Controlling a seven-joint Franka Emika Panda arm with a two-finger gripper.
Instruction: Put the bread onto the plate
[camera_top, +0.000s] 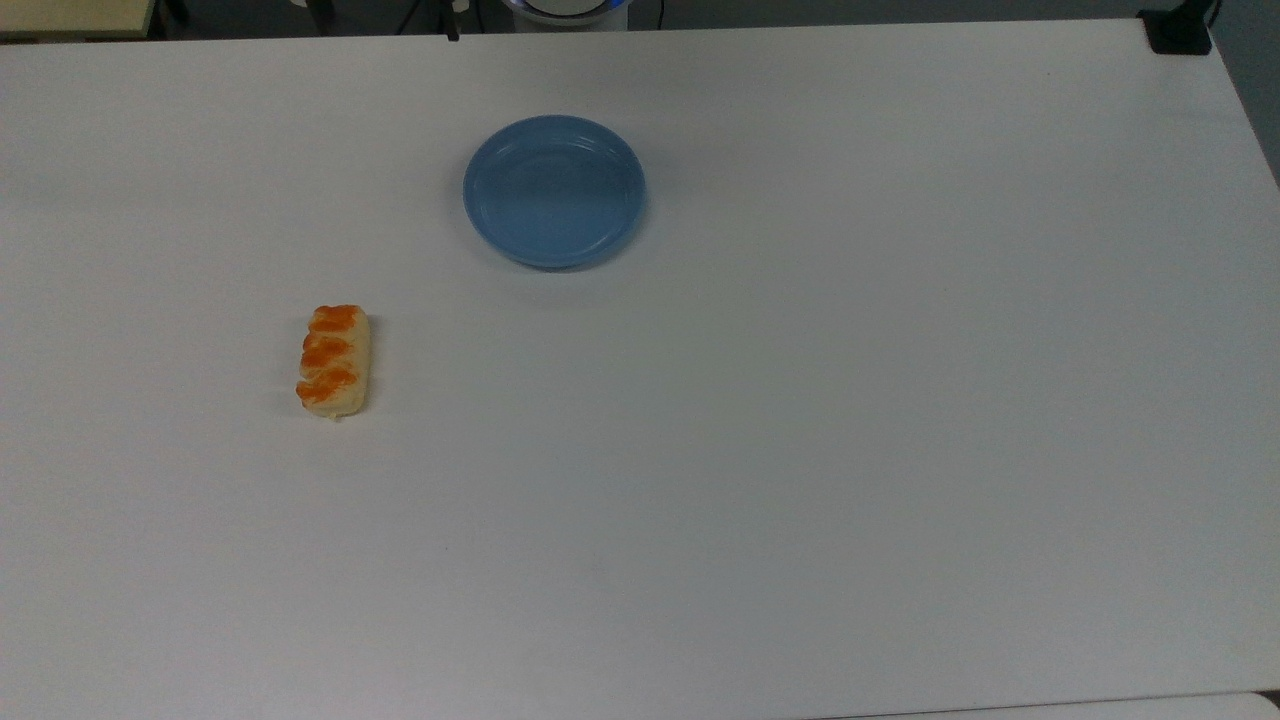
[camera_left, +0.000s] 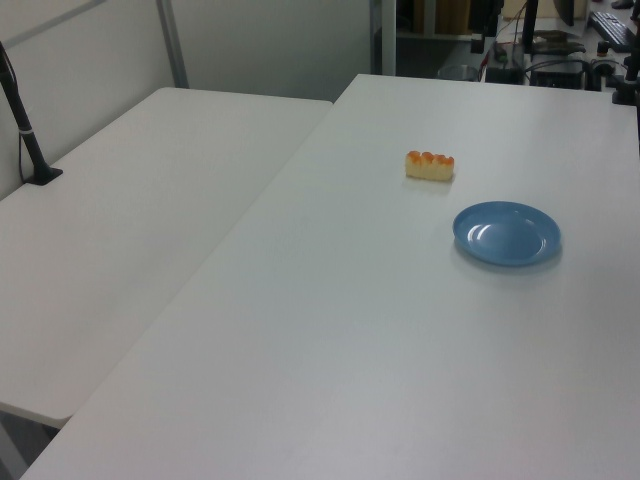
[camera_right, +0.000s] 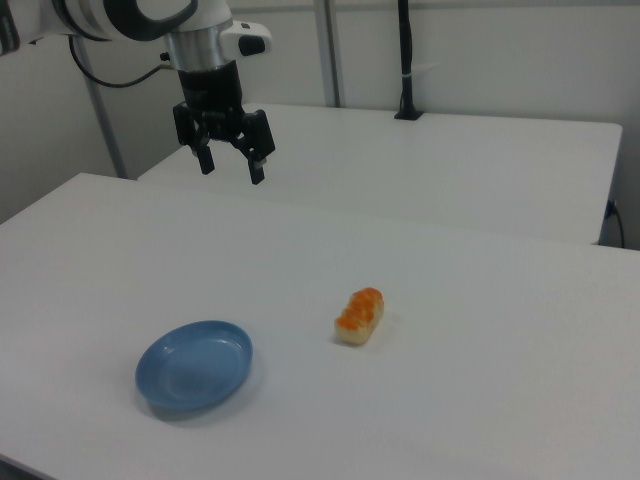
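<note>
Pale yellow with three orange-brown glazed ridges, the bread (camera_top: 335, 361) lies flat on the white table (camera_top: 800, 450), ridges up, with its long axis running nearly straight up and down the top view, the lower end tipped a little toward the top view's left. In the left view the bread (camera_left: 429, 165) shows its long side instead, the axis lying across the picture from left to right, so the three ridges sit in a row along its top edge. In the right view the bread (camera_right: 359, 315) runs on a diagonal, its far end toward the right view's upper right. The blue plate (camera_top: 554, 191) sits empty and well apart from the bread: above and to the right of it in the top view, below and to the right as the plate (camera_left: 507, 233) appears in the left view, and to the lower left as the plate (camera_right: 195, 365) appears in the right view. The right view also takes in the end effector (camera_right: 228, 164), hanging high above the table's far edge at the right view's upper left, its two black fingers spread wide and pointing down, holding nothing. Behind it a second white table (camera_right: 480, 160) stands alongside, with a black pole (camera_right: 405, 60) rising from it; the left view shows this neighbouring table (camera_left: 130, 220) on the left view's left, edge to edge with the first.
</note>
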